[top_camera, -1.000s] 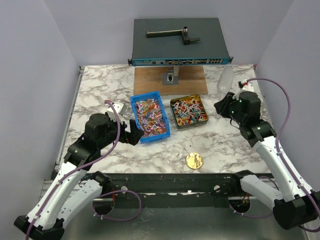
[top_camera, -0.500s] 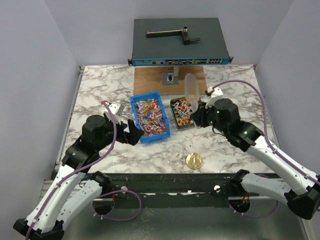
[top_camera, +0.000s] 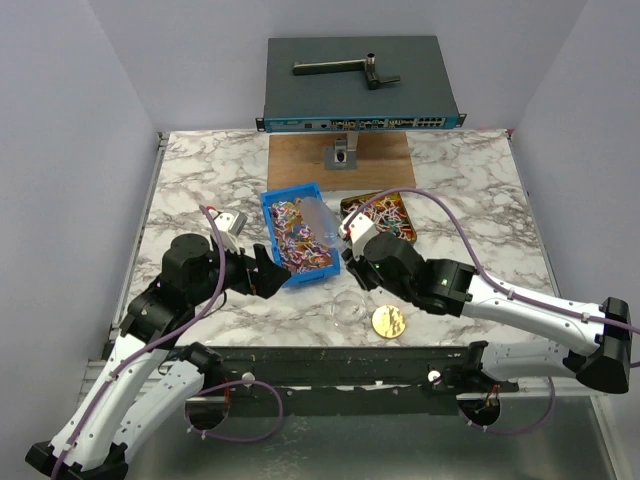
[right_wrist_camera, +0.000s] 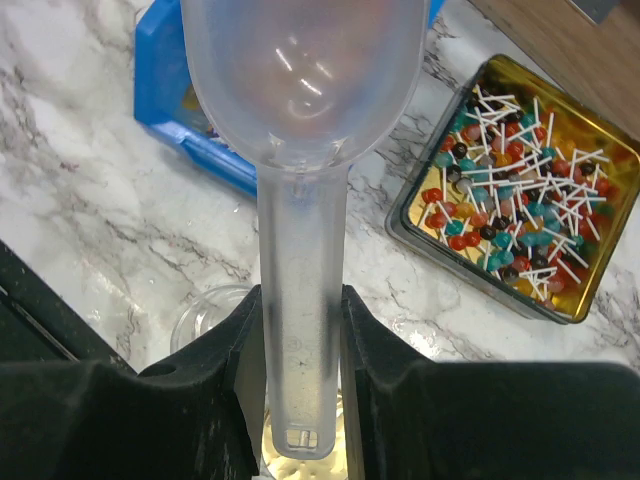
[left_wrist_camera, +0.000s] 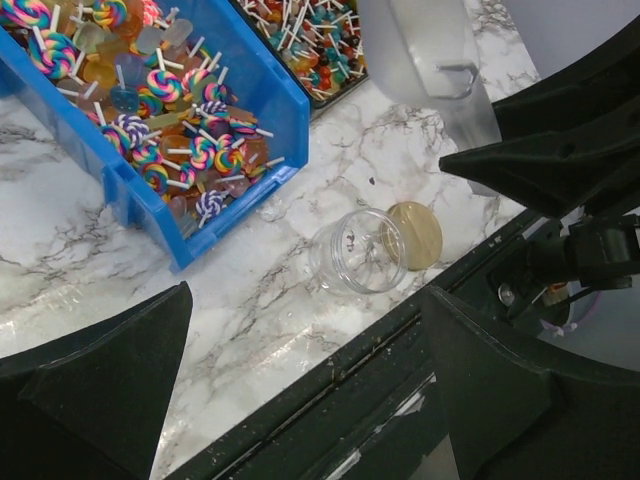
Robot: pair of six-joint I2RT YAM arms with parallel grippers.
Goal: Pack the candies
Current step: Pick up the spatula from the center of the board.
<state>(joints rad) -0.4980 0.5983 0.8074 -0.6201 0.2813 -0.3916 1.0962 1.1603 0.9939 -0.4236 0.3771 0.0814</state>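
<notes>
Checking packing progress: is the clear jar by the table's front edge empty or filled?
Empty. The left wrist view shows the marble straight through the jar, with nothing colourful inside; the gold lid lies beside it, off.

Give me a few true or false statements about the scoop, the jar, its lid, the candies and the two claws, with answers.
1. The right claw grips a clear scoop by its handle. True.
2. The scoop is loaded. False: it is empty.
3. The gold lid sits on the jar. False: it lies on the table beside the open jar.
4. The left claw is open and holds nothing. True.
5. The blue bin and the gold tin both hold candies. True.
</notes>
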